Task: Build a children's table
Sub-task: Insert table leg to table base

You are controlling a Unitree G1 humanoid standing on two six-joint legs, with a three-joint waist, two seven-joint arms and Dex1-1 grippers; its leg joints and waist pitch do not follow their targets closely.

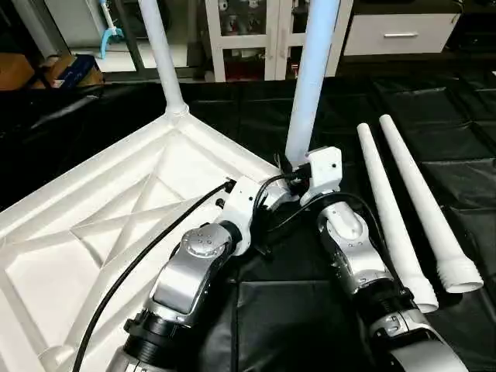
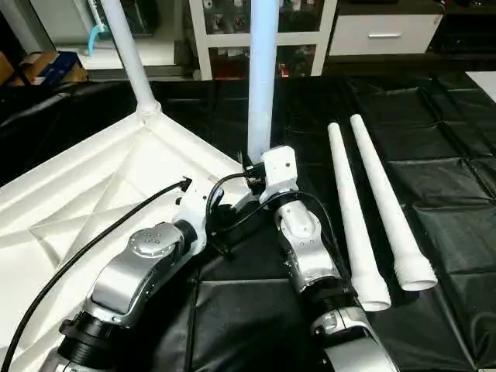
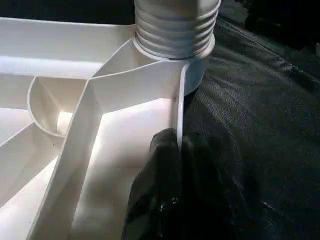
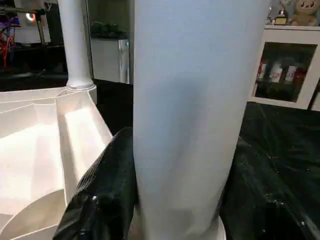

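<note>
The tabletop (image 1: 93, 256) is seen lying upside down on the black sheet (image 1: 310, 325), its X-ribbed underside turned up, and every place below is given from it. At its far corner a first leg (image 1: 161, 54) is already stood upright in a socket. Along the rim nearer the robot, the left gripper (image 3: 177, 150) is set just below the near-right corner socket (image 3: 192, 75), its black fingers (image 3: 162, 150) closed together on the thin outer wall of the tabletop, one inside the rim and one outside, so that the tabletop is held steady. In that socket a second leg (image 2: 261, 77) is planted, its ribbed thread (image 3: 172, 30) still partly exposed above the socket mouth, which suggests it is not fully seated. The right gripper (image 4: 180, 200) is clamped around the lower part of this leg just above the socket, a black finger (image 4: 102, 195) being pressed against each side of the tube. The long axis of the held leg runs straight up from the socket, almost directly above the left gripper, so the coming move is judged to turn on keeping that axis vertical while the leg is twisted or pushed down. Well apart to the right of the tabletop, two spare legs (image 1: 418, 209) are laid side by side on the sheet, on the right arm's side.
</note>
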